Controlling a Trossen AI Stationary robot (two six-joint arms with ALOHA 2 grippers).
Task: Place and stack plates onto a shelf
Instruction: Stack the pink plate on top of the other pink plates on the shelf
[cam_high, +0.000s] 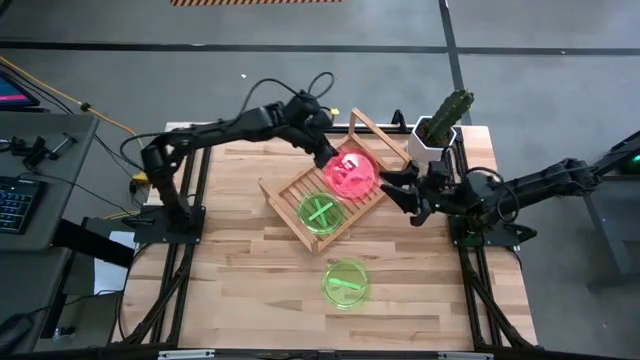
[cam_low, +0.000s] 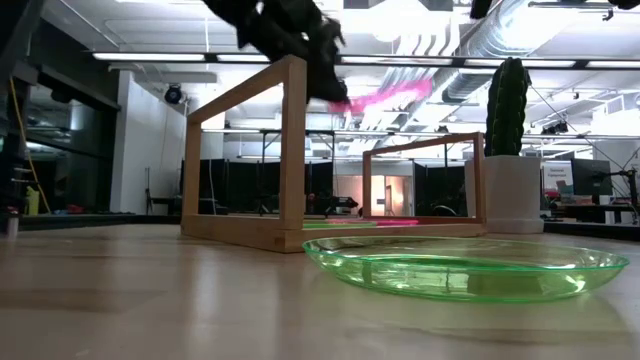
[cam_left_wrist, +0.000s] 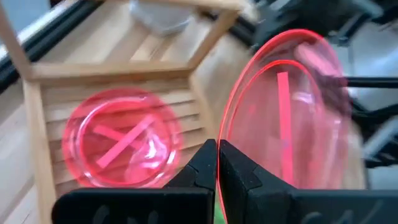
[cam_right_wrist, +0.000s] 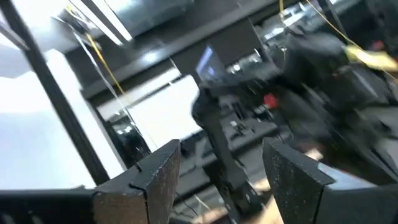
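Observation:
A pink plate (cam_high: 352, 170) is in my left gripper (cam_high: 328, 155), which is shut on it above the far part of the wooden rack (cam_high: 300, 190). It shows tilted over the rack in the low view (cam_low: 392, 96). Another pink plate (cam_left_wrist: 121, 146) lies flat on the rack's slats below it. A green plate (cam_high: 320, 213) lies in the rack's near part. A second green plate (cam_high: 346, 282) rests on the table near the front edge. My right gripper (cam_high: 392, 190) is open, just right of the rack, touching nothing. My left gripper pinches the pink plate by its rim (cam_left_wrist: 219, 163) between the two fingertips. The fingers come from the table's left, slanting down. The plate is lifted clear of the rack and tilted, standing out beyond the fingers over the pink plate in the rack.
A cactus in a white pot (cam_high: 438, 128) stands at the table's far right corner, behind my right arm. The rack's taller frame end (cam_low: 290, 140) rises beside the held plate. Bare table lies left of the rack and around the near green plate (cam_low: 465, 265).

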